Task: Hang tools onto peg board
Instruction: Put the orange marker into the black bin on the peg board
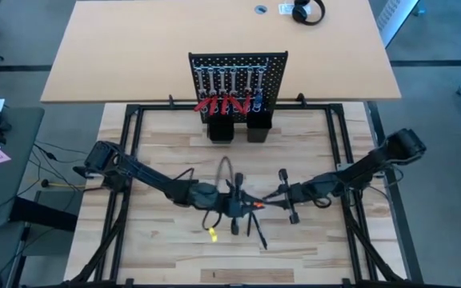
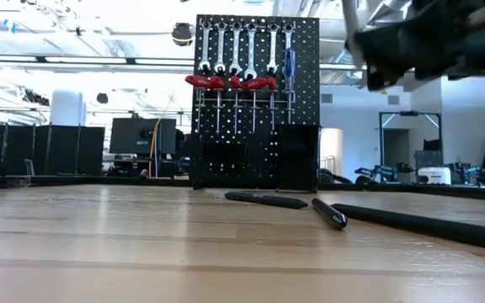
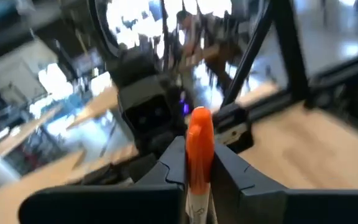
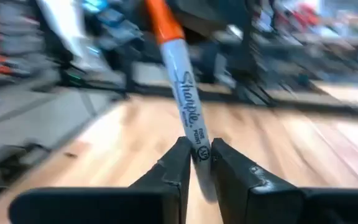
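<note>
you are looking at both arms meeting over the middle of the table (image 1: 158, 256); the left gripper (image 3: 197, 177) is clamped on the orange cap end of a marker (image 3: 199, 146), and the right gripper (image 4: 201, 163) is clamped on the grey barrel of the same marker (image 4: 188, 112), so the two pincers hold one pen between them, well above the wood; from overhead the marker (image 1: 256, 206) shows as a small orange spot between the two wrists; the peg board (image 1: 237, 76) stands upright at the far edge of the table, well apart from the grippers; on it hang the wrenches (image 2: 242, 46) in a row, the red-handled tools (image 2: 230, 82) below them and a blue screwdriver (image 2: 290, 63) at the end; three black sticks (image 2: 297, 206) lie flat on the table in front of the board.
</note>
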You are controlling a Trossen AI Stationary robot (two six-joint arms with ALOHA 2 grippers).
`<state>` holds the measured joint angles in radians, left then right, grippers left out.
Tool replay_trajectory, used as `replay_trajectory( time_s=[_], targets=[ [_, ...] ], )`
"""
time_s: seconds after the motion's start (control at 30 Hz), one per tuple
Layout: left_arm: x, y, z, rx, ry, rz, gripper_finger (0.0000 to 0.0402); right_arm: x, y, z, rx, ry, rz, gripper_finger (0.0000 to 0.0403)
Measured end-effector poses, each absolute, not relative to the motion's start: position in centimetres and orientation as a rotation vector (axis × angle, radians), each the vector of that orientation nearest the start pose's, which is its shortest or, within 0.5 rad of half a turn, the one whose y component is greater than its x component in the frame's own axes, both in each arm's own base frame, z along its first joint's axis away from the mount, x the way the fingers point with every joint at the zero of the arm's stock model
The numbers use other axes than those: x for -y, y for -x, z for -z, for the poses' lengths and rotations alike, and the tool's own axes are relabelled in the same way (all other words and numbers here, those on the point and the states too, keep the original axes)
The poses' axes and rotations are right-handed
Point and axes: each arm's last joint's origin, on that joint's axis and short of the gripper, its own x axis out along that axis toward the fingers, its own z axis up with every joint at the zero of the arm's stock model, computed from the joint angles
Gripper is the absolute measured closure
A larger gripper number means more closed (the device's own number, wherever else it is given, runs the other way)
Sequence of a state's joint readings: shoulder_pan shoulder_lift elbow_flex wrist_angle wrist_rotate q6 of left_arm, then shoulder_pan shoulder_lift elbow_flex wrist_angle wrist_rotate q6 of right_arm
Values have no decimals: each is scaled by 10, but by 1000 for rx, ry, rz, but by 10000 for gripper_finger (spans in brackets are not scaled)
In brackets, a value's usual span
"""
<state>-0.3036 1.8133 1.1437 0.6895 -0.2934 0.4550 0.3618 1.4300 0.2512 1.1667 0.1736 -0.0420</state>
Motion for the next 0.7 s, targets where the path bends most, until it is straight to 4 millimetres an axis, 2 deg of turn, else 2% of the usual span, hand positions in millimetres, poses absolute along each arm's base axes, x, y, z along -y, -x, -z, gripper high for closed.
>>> replay_trajectory(
  time_s=[0.13, 0.23, 0.37, 0.47, 0.7],
  targets=[
    [99, -407, -271, -152, -528, -40, 378, -68, -211, -154, -150, 38, 34, 326],
    [83, -415, -287, -192, -570, -108, 378, -62, -202, -150, -253, 43, 227, 324],
    [55, -422, -289, -235, -597, -179, 378, -57, -190, -155, -265, 11, 414, 323],
    [27, -426, -297, -222, -600, -245, 378, -58, -187, -156, -255, -4, 468, 322],
    [-61, -424, -307, -158, -474, -415, 375, -59, -187, -154, -256, 1, 475, 322]
  ],
)
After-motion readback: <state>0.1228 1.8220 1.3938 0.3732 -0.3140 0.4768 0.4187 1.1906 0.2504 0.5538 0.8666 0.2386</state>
